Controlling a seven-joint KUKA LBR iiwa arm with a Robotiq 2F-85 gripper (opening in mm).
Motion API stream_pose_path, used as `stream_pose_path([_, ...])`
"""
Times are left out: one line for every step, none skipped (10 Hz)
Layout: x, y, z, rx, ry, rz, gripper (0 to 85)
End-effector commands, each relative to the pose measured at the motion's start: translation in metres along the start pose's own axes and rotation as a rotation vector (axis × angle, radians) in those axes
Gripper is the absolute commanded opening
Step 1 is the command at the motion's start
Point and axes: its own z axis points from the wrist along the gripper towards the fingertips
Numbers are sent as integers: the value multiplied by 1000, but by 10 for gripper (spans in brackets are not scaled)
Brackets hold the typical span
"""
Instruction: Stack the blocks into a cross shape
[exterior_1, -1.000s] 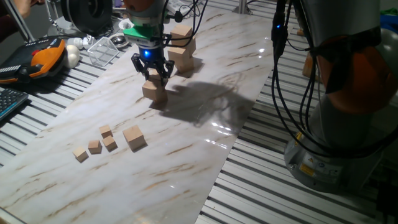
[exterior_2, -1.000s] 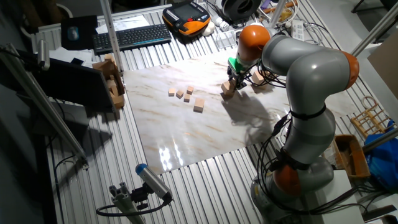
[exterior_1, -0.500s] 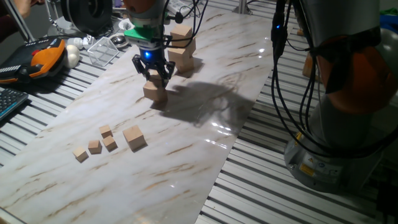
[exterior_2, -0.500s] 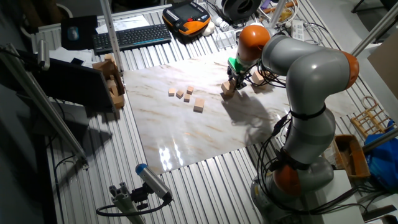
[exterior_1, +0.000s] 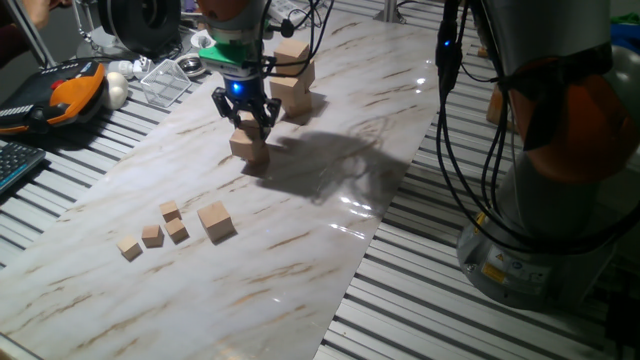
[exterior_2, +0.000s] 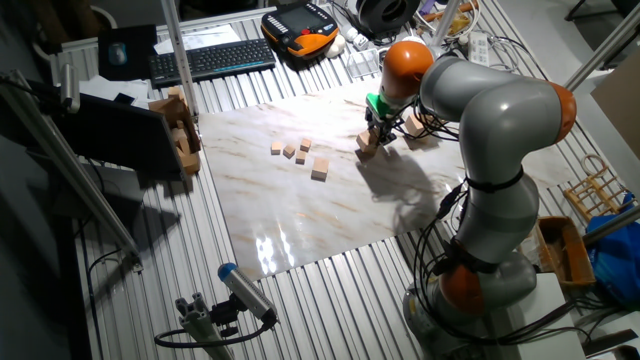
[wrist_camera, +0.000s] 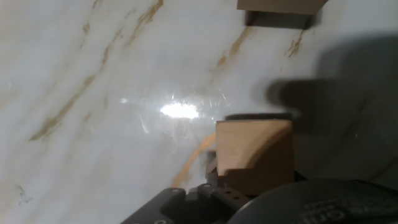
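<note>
Tan wooden held block (exterior_1: 246, 122) clamped between the fingers of the end effector (exterior_1: 245, 118), seated on or just above a lower block (exterior_1: 249, 149) on the marbled desk (exterior_1: 330, 215); contact between the two not resolvable.

Compared with the views one second and half a second before: almost no displacement of arm, fingers or either block, at most a slight settling. Judged as a pause at the placing step, with release not yet made.

Confirmed in the hand view: held block (wrist_camera: 255, 155) close under the camera, a further block (wrist_camera: 283, 5) cut by the upper edge. Shown from the other fixed view: end effector (exterior_2: 372, 135) over the same pair.

Behind the pair, toward the far end of the desk: rear pile (exterior_1: 292, 75) of blocks, at least two high. Well apart, toward the near corner: one loose block (exterior_1: 215, 220) lying untouched beside four tiny cubes (exterior_1: 152, 236), not part of the task.

Judged as early to middle progress: no cross shape recognisable yet, at least one block left to fetch.

Writing: none legible. Yellow sticker (exterior_1: 490, 268) on the robot base too small to read; orange pendant (exterior_1: 72, 88) and keyboard (exterior_2: 210, 58) without decipherable marks.
</note>
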Motion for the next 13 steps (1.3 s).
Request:
stream_pose_path([0, 0, 0, 0, 1, 0, 510])
stream_pose_path([0, 0, 1, 1, 2, 0, 510])
stream_pose_path([0, 0, 1, 1, 2, -1, 510])
stream_pose_path([0, 0, 1, 1, 0, -1, 510])
stream_pose_path([0, 0, 1, 0, 0, -1, 680])
stream_pose_path([0, 0, 2, 0, 0, -1, 680])
stream_pose_path([0, 0, 2, 0, -2, -2, 680])
stream_pose_path([0, 0, 2, 0, -2, -2, 680])
stream_pose_path([0, 0, 2, 0, -2, -2, 680])
stream_pose_path([0, 0, 3, 0, -2, -2, 680])
stream_pose_path([0, 0, 3, 0, -2, -3, 680])
stream_pose_path([0, -1, 3, 0, -2, -5, 680])
stream_pose_path([0, -1, 2, 0, -2, -6, 680])
